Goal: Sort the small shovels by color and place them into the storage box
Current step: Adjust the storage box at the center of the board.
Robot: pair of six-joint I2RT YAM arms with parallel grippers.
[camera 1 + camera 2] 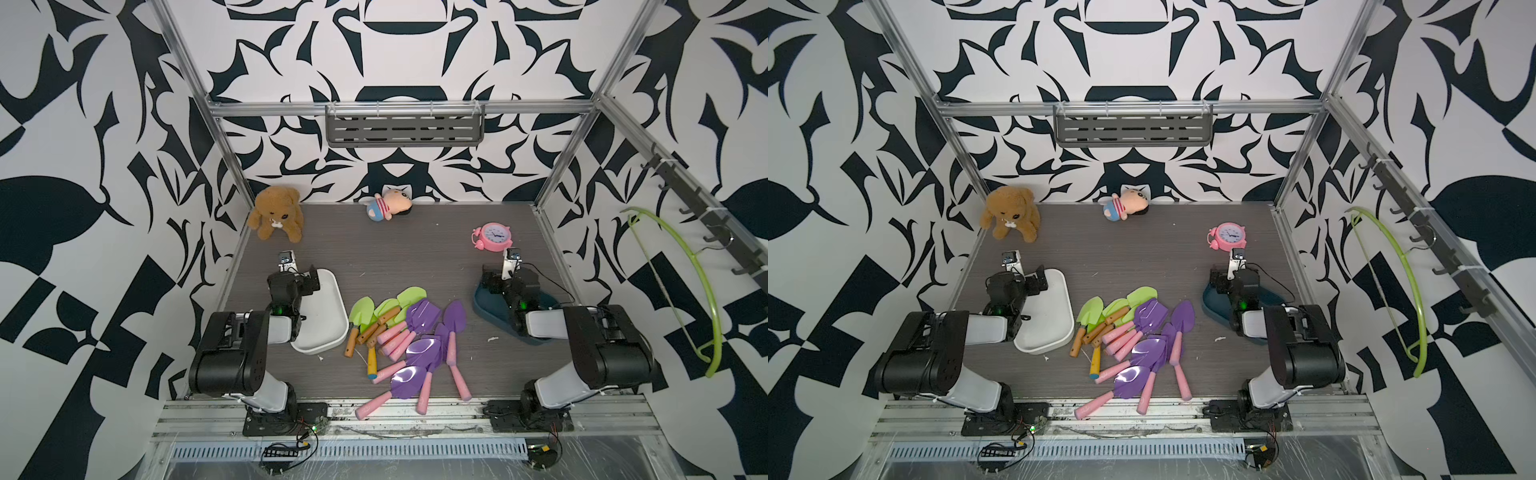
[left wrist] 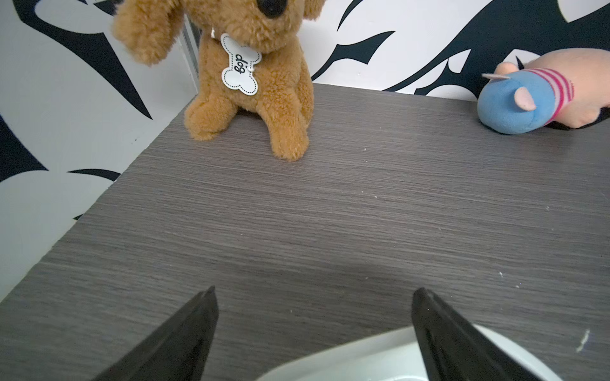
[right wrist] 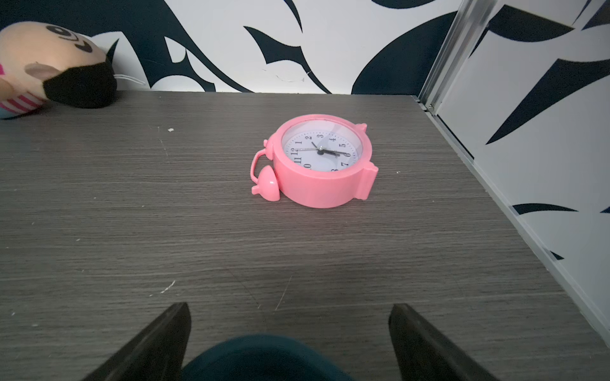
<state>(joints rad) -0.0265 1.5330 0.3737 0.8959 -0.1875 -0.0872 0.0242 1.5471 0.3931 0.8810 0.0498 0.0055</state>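
Note:
The small shovels lie in one mixed heap at the middle front of the table in both top views. Several lime-green ones (image 1: 362, 309) with brown handles are on its left, one with a yellow, blue-tipped handle (image 1: 371, 360). Several purple ones (image 1: 422, 314) with pink handles spread right and toward the front edge. A white storage box (image 1: 330, 320) sits left of the heap, a dark blue one (image 1: 484, 305) to the right. My left gripper (image 2: 313, 290) hovers open over the white box's far end (image 2: 363, 356). My right gripper (image 3: 290, 306) is open above the blue box's far end (image 3: 260, 356). Both hold nothing.
A brown plush dog (image 1: 276, 212) sits at the back left, a striped doll (image 1: 388, 203) at the back wall and a pink alarm clock (image 1: 492, 236) just beyond my right gripper. A grey shelf (image 1: 405, 126) hangs on the back rail, a green hanger (image 1: 702, 282) on the right wall.

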